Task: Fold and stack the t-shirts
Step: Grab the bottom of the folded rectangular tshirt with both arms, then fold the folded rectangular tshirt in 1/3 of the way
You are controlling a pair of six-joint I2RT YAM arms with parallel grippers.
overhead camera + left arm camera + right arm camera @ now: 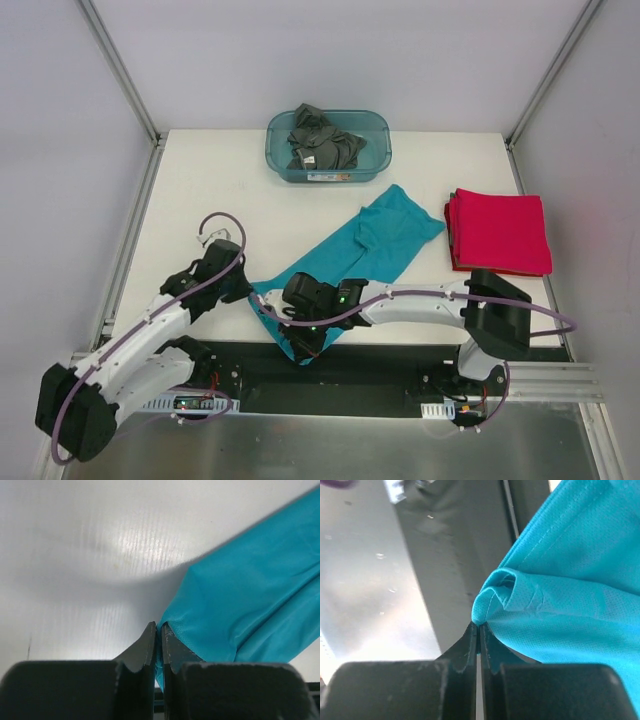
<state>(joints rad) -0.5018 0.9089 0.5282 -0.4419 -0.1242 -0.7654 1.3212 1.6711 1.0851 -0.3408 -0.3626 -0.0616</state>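
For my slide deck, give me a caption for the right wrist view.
Right pincer shut on a bunched hem corner of the teal t-shirt.

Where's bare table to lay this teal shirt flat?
Far-left table, between tub and left tool, is bare; so is the gap between tub and red stack. Crowded: near edge, where it and the right tool pinch the teal shirt.

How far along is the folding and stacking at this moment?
Done: red t-shirts lie folded and stacked at the right. In hand: the left gripper and right gripper are each shut on the near edge of the teal t-shirt, stretched diagonally. Remaining: dark grey t-shirts lie crumpled in the tub.
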